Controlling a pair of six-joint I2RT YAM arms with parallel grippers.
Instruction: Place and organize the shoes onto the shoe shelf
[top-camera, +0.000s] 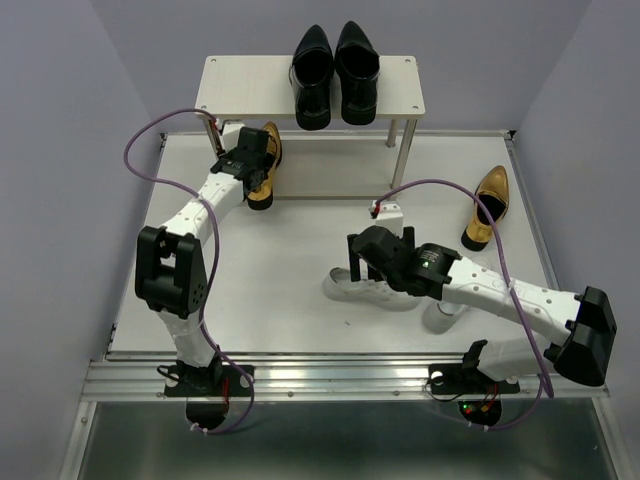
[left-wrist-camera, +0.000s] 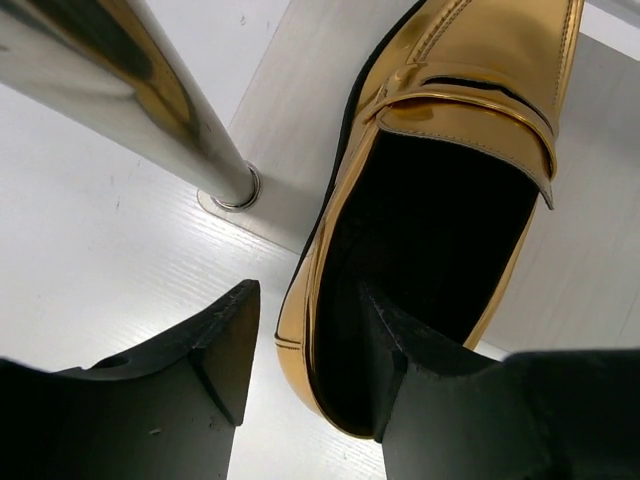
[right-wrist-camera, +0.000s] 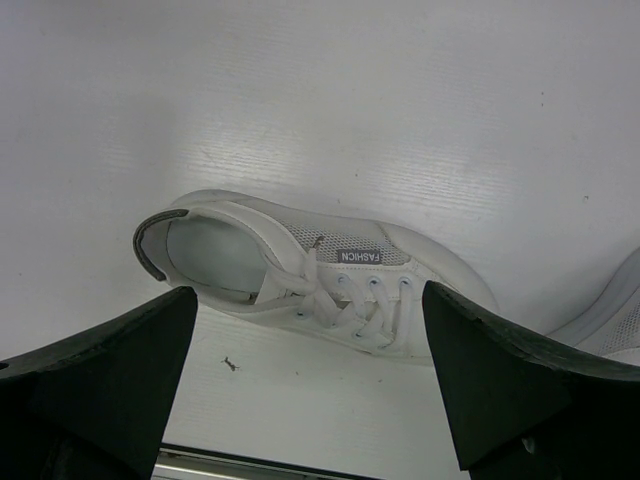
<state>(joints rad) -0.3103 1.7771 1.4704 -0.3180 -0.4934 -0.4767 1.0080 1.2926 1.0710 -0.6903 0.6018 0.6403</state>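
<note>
Left gripper (left-wrist-camera: 308, 300) apart, straddling the gold loafer (left-wrist-camera: 450, 100) side wall at the heel (one finger inside, one outside). The loafer is on the shoe shelf (top-camera: 240, 85) lower board, silver leg (left-wrist-camera: 150, 90) at 10 o'clock. Right gripper (right-wrist-camera: 308, 300) wide apart over white sneaker (right-wrist-camera: 330, 275) on table (top-camera: 300, 240). Second sneaker (top-camera: 445, 315) at 4 o'clock, other gold loafer (top-camera: 487, 208) at 2 o'clock. Black dress shoes (top-camera: 333, 75) on the top board.

Pale lilac walls (top-camera: 60, 100) rnd white wood-grain tabletop (top-camera: 290, 240).
</note>
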